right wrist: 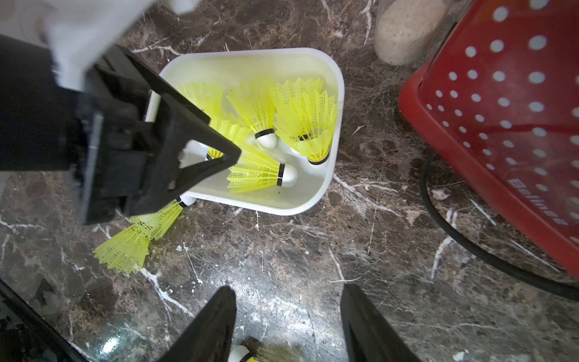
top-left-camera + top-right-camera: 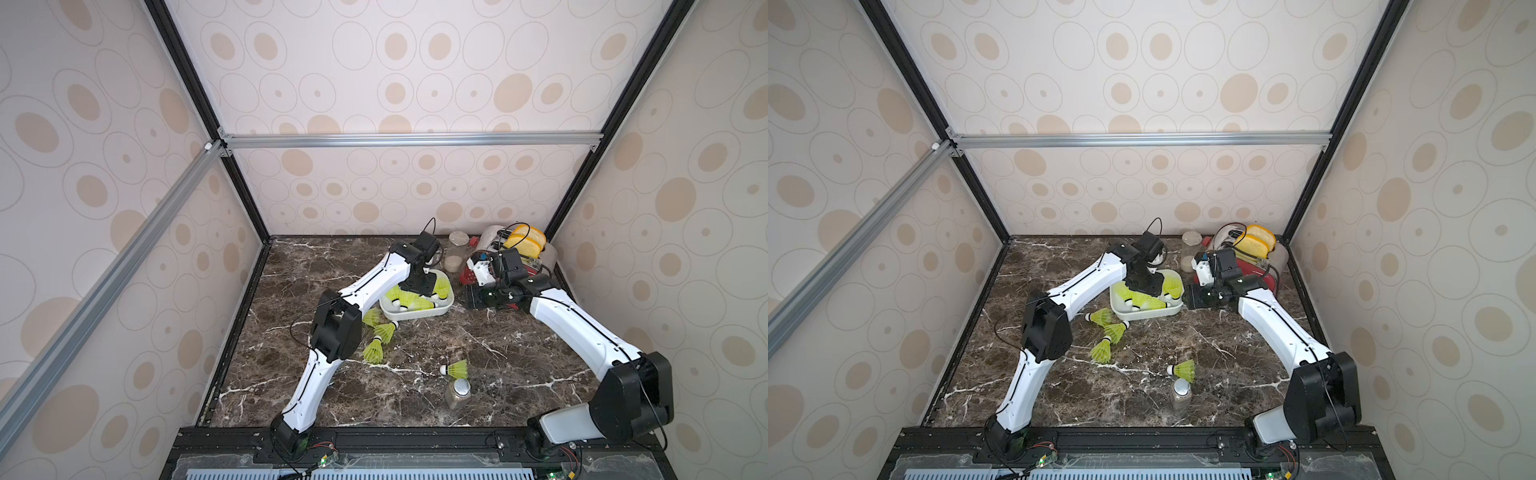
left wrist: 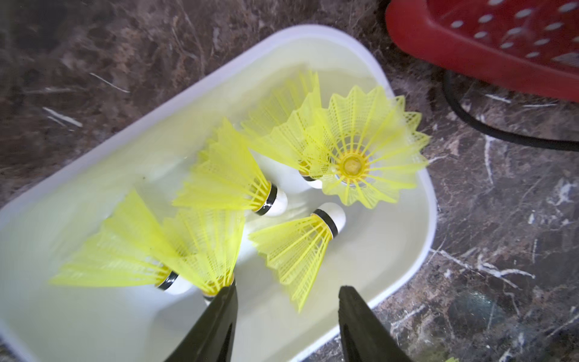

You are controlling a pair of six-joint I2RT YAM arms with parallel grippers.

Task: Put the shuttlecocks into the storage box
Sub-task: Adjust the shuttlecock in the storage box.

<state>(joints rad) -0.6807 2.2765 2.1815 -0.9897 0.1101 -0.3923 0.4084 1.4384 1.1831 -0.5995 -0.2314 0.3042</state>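
The white storage box (image 2: 415, 316) (image 2: 1144, 316) sits mid-table with several yellow-green shuttlecocks (image 3: 225, 175) (image 1: 260, 170) lying in it. My left gripper (image 3: 286, 290) (image 2: 419, 286) hangs open over the box. One shuttlecock (image 3: 216, 247) lies below one fingertip, with nothing between the jaws. Three more shuttlecocks (image 2: 384, 332) (image 2: 1115, 331) lie on the marble left of the box, and one (image 2: 457, 368) (image 2: 1185, 370) lies nearer the front. My right gripper (image 1: 286, 288) (image 2: 473, 297) stands open above bare marble, right of the box. A blurred shuttlecock tip (image 1: 241, 354) shows low between its fingers.
A red dotted toaster (image 1: 501, 109) (image 2: 471, 276) with bread slices (image 2: 528, 241) stands at the back right, its black cable (image 1: 438, 219) on the marble. A glass jar of sand (image 2: 456, 251) stands behind the box. A lidded jar (image 2: 458, 392) stands by the front shuttlecock.
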